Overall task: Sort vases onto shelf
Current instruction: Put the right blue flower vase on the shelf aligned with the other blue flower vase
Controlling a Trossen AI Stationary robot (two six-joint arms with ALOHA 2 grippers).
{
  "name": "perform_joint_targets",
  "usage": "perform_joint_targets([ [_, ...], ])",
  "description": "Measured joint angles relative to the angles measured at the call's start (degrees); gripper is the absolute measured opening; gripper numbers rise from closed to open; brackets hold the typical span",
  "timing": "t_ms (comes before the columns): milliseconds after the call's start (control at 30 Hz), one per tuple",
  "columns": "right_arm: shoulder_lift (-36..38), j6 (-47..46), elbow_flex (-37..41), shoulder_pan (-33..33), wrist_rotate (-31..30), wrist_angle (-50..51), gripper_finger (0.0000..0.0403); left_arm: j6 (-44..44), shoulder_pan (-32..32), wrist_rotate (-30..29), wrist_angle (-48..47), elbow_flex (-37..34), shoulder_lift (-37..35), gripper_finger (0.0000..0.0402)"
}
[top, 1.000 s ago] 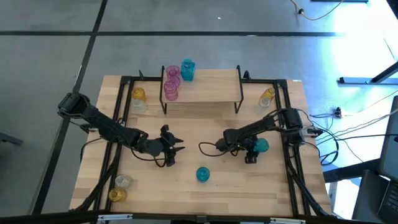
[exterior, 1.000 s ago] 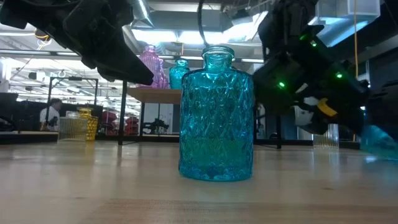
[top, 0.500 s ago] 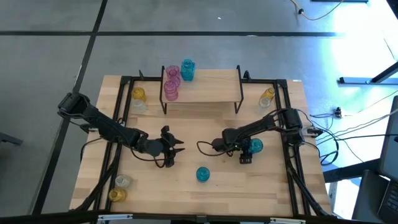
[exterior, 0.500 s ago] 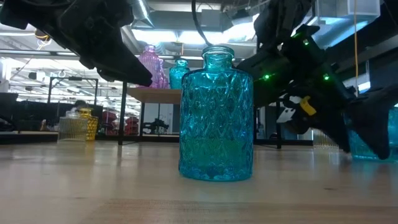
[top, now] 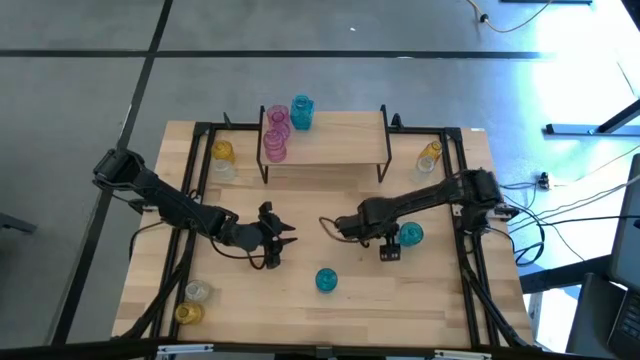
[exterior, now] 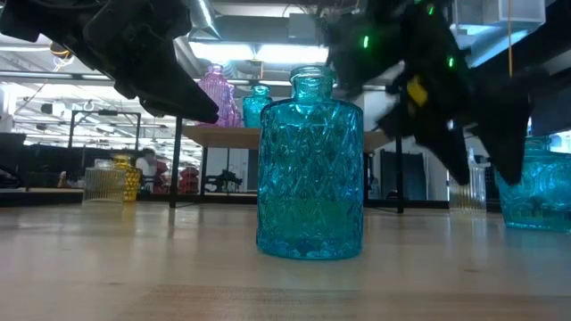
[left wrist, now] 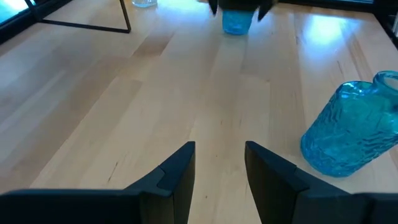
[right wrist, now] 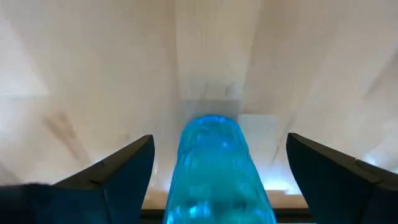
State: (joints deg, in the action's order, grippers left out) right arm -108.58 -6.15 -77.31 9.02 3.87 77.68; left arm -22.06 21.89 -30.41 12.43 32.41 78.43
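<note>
Toward the counter's front edge, a teal vase (top: 326, 281) stands free; a careless sweep by either arm could topple it. The left hand (top: 281, 238), fingers apart and empty, waits mid-counter. The right hand (top: 393, 247) straddles another teal vase (top: 410, 234), fingers wide apart; closing off-centre might tip it. The shelf (top: 330, 140) by the back edge already carries three vases.

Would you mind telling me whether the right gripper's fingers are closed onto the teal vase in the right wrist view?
No, the right gripper is open, its fingers standing clear of the teal vase on either side.
</note>
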Motion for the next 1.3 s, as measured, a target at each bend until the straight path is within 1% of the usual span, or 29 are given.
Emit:
perform_joint_targets([
  [133, 7.50, -3.45, 0.08, 0.02, -0.09, 0.46, 0.0346, 0.00, 0.00, 0.00, -0.17, -0.01, 0.00, 0.0133],
  [400, 23.92, -10.48, 0.11, 0.32, -5.11, 0.48, 0.0346, 0.00, 0.00, 0.04, -0.20, 0.00, 0.00, 0.0133],
  [600, 34.87, -18.14, 0.12, 5.31, -10.59, 3.59, 0.0346, 0.04, 0.00, 0.02, -0.20, 0.00, 0.00, 0.0133],
  [733, 39.98, -24.90, 0.15, 10.13, -16.69, 5.38, 0.0346, 0.04, 0.00, -0.07, -0.20, 0.01, 0.00, 0.0133],
  [800, 41.38, -27.30, 0.15, 12.24, -19.44, 5.89, 0.0346, 0.04, 0.00, -0.08, -0.18, 0.01, 0.00, 0.0133],
  [900, 41.69, -28.52, 0.15, 14.36, -21.26, 6.94, 0.0346, 0.04, 0.00, -0.11, -0.08, -0.01, 0.00, 0.0133],
  [1000, 41.46, -29.70, 0.17, 15.54, -22.32, 5.79, 0.0346, 0.07, 0.00, -0.13, 0.27, 0.01, 0.00, 0.0133],
  [1133, 40.19, -28.25, 0.17, 15.39, -22.42, 5.06, 0.0346, 0.07, 0.00, -0.16, 0.26, -0.01, 0.00, 0.0133],
  [1233, 39.89, -27.90, 0.17, 15.43, -21.93, 7.16, 0.0346, 0.09, 0.00, -0.15, 0.13, -0.01, 0.00, 0.0133],
  [1300, 40.06, -28.33, 0.30, 15.43, -22.79, 7.95, 0.0342, 0.09, 0.00, -0.15, 0.13, -0.01, 0.00, 0.0133],
])
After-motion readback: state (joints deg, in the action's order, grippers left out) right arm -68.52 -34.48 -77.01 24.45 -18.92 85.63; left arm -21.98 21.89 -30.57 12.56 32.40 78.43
